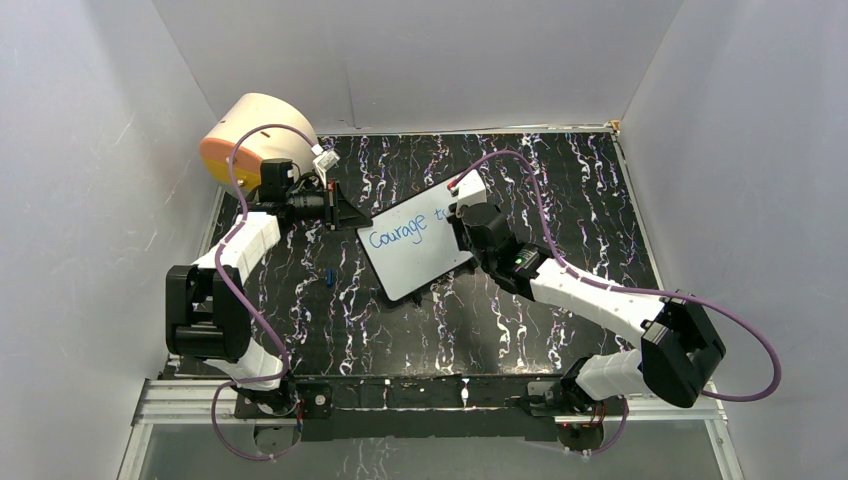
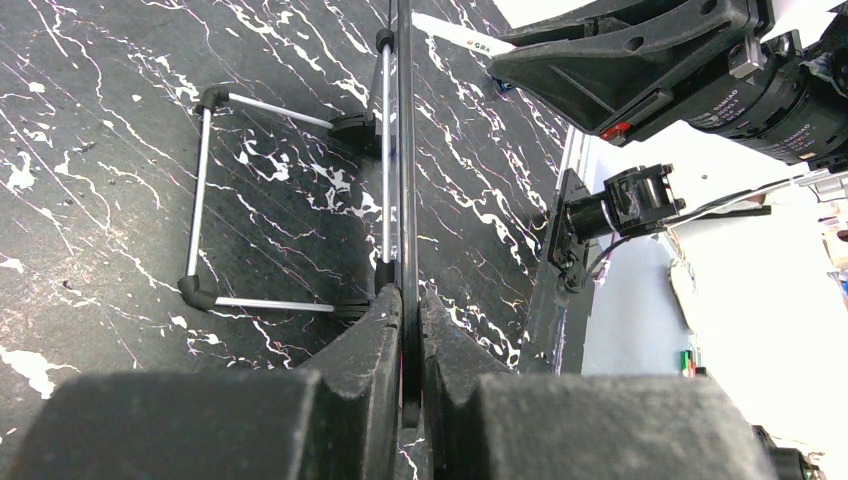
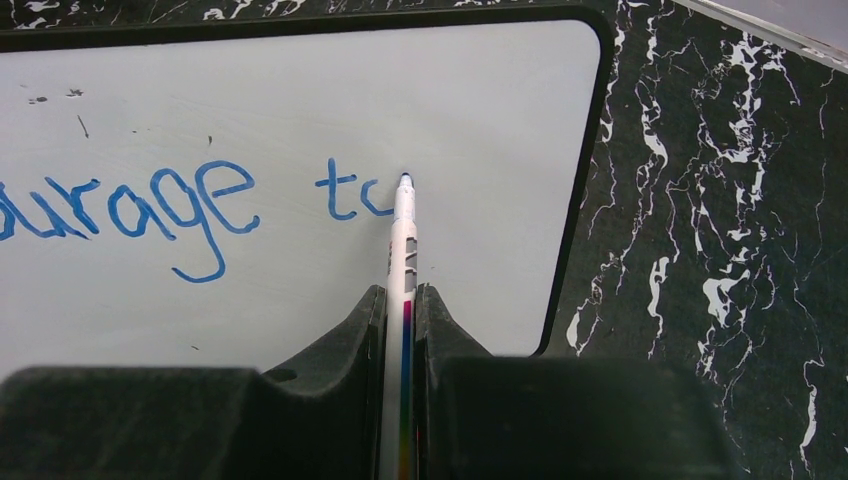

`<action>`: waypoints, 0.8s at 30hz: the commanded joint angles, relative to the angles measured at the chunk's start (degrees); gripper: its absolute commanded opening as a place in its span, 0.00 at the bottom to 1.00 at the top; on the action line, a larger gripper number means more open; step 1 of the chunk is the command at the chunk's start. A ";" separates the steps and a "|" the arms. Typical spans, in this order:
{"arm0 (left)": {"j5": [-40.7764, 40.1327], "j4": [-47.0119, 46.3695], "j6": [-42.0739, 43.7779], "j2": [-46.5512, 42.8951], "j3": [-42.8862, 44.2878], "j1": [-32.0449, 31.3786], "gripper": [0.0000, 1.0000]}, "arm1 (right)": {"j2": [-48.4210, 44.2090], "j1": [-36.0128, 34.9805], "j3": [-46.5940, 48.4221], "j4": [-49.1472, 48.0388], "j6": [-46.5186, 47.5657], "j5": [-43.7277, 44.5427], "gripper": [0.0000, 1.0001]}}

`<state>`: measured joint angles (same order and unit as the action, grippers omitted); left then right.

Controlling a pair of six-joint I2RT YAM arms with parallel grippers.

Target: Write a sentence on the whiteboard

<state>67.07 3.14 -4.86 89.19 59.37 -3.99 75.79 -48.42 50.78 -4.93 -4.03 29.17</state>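
Observation:
The whiteboard point(image 1: 412, 262) lies tilted at the table's middle, pale face with a black rim; the right wrist view shows its right part point(image 3: 300, 90). Blue handwriting point(image 1: 398, 233) reads "Courage t"; in the right wrist view it reads "urage t" plus a half-drawn letter point(image 3: 180, 200). My right gripper point(image 1: 453, 210) point(image 3: 402, 300) is shut on a white marker point(image 3: 403, 245) whose blue tip touches the board at that last letter. My left gripper point(image 1: 343, 212) point(image 2: 410, 305) is shut on the whiteboard's left edge, seen edge-on point(image 2: 404, 150).
A cream-and-orange drum point(image 1: 250, 135) stands at the back left corner. A small blue cap point(image 1: 328, 275) lies on the black marbled table left of the board. A wire kickstand point(image 2: 200, 200) sticks out behind the board. White walls enclose three sides.

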 commanded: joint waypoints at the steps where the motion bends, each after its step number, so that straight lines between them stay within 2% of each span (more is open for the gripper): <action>1: -2.21 3.28 2.23 1.33 -0.02 -0.48 0.00 | -0.55 0.17 2.13 -3.69 1.09 -1.23 0.00; 24: -2.38 3.39 2.23 1.26 0.06 -0.43 0.00 | -2.28 0.16 1.73 -0.70 0.12 -6.08 0.00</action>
<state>67.09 3.11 -4.86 89.38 59.44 -3.99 75.46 -48.38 50.78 -4.56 -3.79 24.86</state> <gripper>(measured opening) 0.065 0.200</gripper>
